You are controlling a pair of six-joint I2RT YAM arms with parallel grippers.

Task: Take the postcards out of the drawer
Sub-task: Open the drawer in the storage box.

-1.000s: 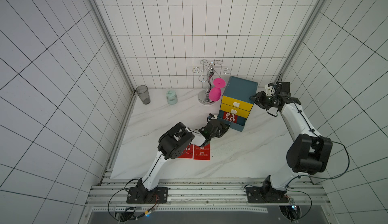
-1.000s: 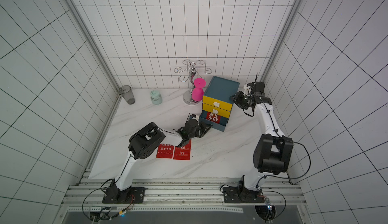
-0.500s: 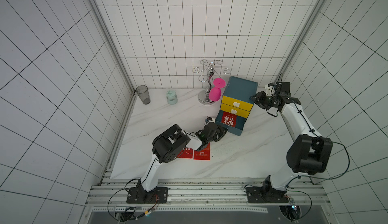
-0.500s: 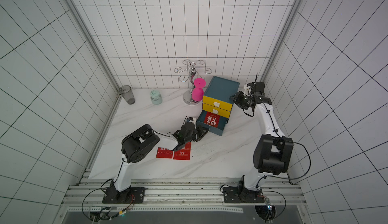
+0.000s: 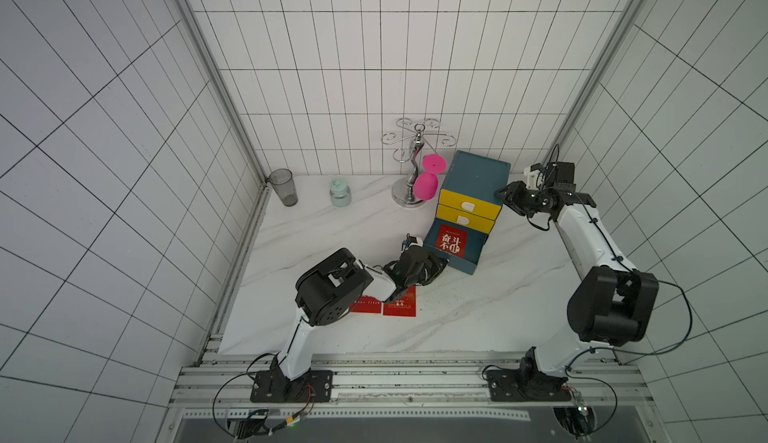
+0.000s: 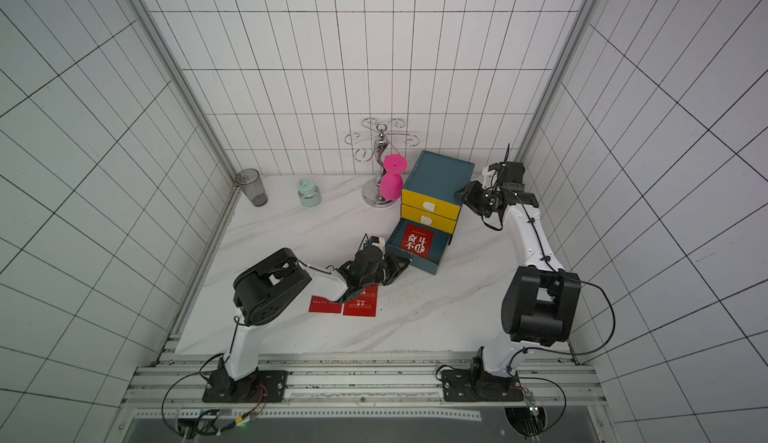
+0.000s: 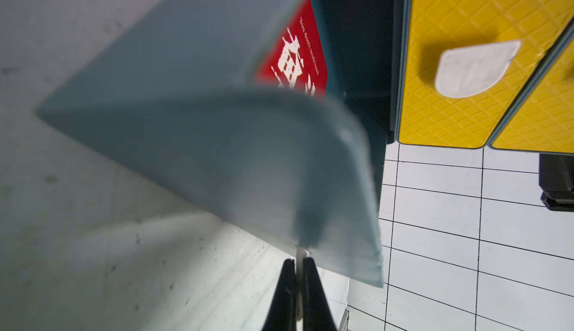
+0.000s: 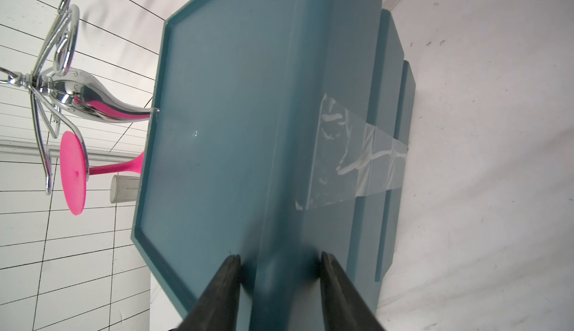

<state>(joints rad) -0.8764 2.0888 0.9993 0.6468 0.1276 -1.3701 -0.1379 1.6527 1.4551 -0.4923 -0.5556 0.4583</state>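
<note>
- Top views: a blue drawer cabinet (image 5: 478,171) stands at the far right of the marble table (image 5: 332,245). Its bottom drawer (image 5: 461,265) is pulled out toward the near side. One red postcard (image 5: 452,240) lies flat inside it, not yet removed. Two more postcards (image 5: 400,306) (image 5: 366,306) lie side by side on the table, near and to the left, partly under the left arm. The left gripper (image 5: 440,263) sits at the drawer's front wall, and the right gripper (image 5: 500,196) sits at the cabinet's upper right corner. I judge this a brace, so that pulling the drawer does not drag the cabinet along.
- Top views, further: a chrome glass rack (image 5: 409,196) with a pink wine glass (image 5: 426,185) stands just left of the cabinet. A grey tumbler (image 5: 283,187) and a pale green jar (image 5: 340,192) stand well apart at the far left.
- Left wrist: the left gripper's (image 7: 299,262) fingers are pinched tight on a thin white pull tab (image 7: 300,253) on the drawer front (image 7: 217,158). That grip is pulling the drawer further open. The postcard (image 7: 298,56) shows beyond the front wall, and a shut yellow drawer (image 7: 466,19) sits above it.
- Right wrist: the right gripper's (image 8: 279,256) fingers are set partly spread astride the cabinet's (image 8: 217,127) corner edge and appear to press on it. Clear tape (image 8: 357,165) runs down the cabinet's side across its tiers.
</note>
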